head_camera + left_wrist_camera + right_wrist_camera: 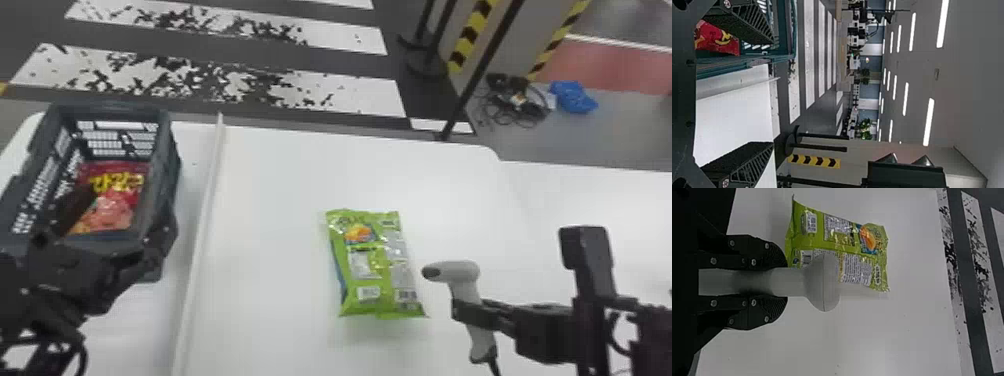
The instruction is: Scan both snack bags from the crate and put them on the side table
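Observation:
At the left of the head view, my left gripper (pixel 120 220) stands over the near end of the dark crate (pixel 172 165), fingers wide apart. Inside the crate lies a red snack bag (pixel 112 200). The left wrist view has my left gripper (pixel 773 94) open, with the red bag (pixel 717 39) beside one finger. A green snack bag (pixel 375 265) lies flat on the white table. To its right my right gripper (pixel 470 315) is shut on the grey scanner (pixel 457 275). In the right wrist view, my right gripper (pixel 783 282) holds the scanner (pixel 822 282) beside the green bag (pixel 840 235).
A raised white strip (pixel 202 210) runs along the table between the crate and the green bag. Another white table surface (pixel 600 200) adjoins at the right. Behind the tables stand black posts (pixel 480 75) on the floor.

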Motion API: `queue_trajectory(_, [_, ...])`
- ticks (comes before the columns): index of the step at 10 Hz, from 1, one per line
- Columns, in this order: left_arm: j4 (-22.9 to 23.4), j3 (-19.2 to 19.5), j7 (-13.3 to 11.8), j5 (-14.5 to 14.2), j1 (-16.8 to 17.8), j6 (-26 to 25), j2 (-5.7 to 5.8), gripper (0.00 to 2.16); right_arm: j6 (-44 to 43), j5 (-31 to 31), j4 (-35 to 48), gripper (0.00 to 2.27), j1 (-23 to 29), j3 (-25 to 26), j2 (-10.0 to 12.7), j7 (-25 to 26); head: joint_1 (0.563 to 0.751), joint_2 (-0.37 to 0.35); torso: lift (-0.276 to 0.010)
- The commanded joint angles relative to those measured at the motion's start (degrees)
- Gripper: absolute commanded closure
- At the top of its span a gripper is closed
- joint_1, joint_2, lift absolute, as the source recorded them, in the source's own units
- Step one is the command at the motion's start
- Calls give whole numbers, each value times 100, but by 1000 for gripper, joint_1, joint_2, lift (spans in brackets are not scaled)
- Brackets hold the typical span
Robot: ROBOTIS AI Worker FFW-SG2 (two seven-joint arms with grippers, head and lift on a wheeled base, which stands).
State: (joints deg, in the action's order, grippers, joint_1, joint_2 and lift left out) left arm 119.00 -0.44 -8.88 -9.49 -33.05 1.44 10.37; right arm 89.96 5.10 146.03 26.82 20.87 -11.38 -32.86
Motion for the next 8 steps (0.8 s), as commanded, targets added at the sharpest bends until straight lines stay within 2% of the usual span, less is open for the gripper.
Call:
queue_trajectory(1, [0, 0, 0, 0, 0, 0, 0, 80, 12, -9, 180, 2250, 60, -171, 4, -28, 695, -162, -87])
queue_trajectory(5, [-18, 0, 0, 0, 0, 0, 0, 80, 12, -238, 277, 2250, 280, -470, 13, -80, 695, -115, -87])
queue_trajectory(8, [-44, 0, 0, 0, 0, 18, 0, 80, 12, -484, -40, 2250, 253, -786, 13, -89, 695, -106, -87])
